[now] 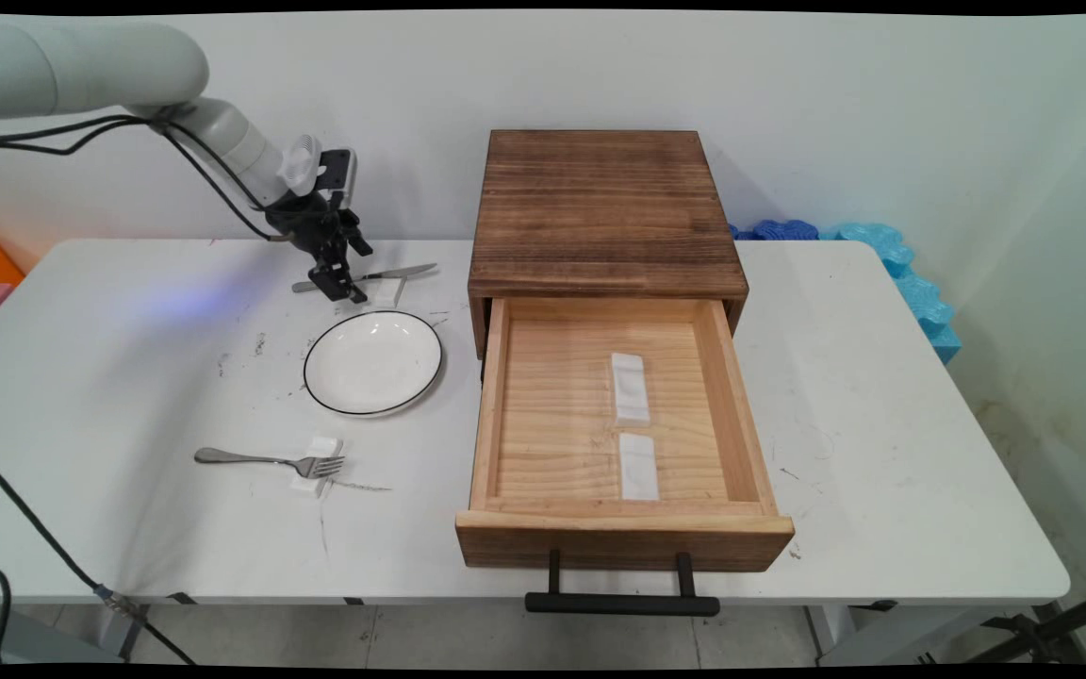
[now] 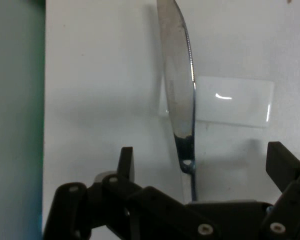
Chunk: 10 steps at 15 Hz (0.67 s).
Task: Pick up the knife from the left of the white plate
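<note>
One drawer (image 1: pixel 625 528), one fork (image 1: pixel 265 461), one plate (image 1: pixel 372 362), one knife (image 1: pixel 383 275).

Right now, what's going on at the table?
The gripper is down at the table's far left, open, with its fingers on either side of a table knife. The knife lies across a small white block, just behind a white plate with a dark rim. A fork rests on another white block nearer the front. To the right, the wooden drawer stands pulled out of its cabinet, with two white blocks inside.
</note>
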Motion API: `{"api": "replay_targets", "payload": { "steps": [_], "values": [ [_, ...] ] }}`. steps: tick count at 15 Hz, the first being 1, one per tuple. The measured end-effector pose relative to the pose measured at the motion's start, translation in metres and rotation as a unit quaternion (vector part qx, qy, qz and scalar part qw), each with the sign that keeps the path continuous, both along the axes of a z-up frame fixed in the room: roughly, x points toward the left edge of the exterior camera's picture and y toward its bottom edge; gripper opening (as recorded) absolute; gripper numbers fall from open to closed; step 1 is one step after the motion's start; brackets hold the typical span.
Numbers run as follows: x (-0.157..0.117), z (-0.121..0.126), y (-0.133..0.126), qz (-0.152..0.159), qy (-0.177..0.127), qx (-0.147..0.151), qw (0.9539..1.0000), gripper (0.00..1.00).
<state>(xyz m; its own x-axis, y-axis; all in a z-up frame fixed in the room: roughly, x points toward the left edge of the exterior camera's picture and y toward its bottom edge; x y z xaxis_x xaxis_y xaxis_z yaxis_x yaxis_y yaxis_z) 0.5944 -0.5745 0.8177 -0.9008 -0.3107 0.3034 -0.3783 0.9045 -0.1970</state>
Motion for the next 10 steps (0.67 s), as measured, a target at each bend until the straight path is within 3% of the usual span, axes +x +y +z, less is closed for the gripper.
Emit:
{"api": "replay_targets", "payload": {
  "steps": [10],
  "values": [
    [-0.001, -0.003, -0.019, -0.015, -0.006, 0.017, 0.9997, 1.0]
  ]
}}
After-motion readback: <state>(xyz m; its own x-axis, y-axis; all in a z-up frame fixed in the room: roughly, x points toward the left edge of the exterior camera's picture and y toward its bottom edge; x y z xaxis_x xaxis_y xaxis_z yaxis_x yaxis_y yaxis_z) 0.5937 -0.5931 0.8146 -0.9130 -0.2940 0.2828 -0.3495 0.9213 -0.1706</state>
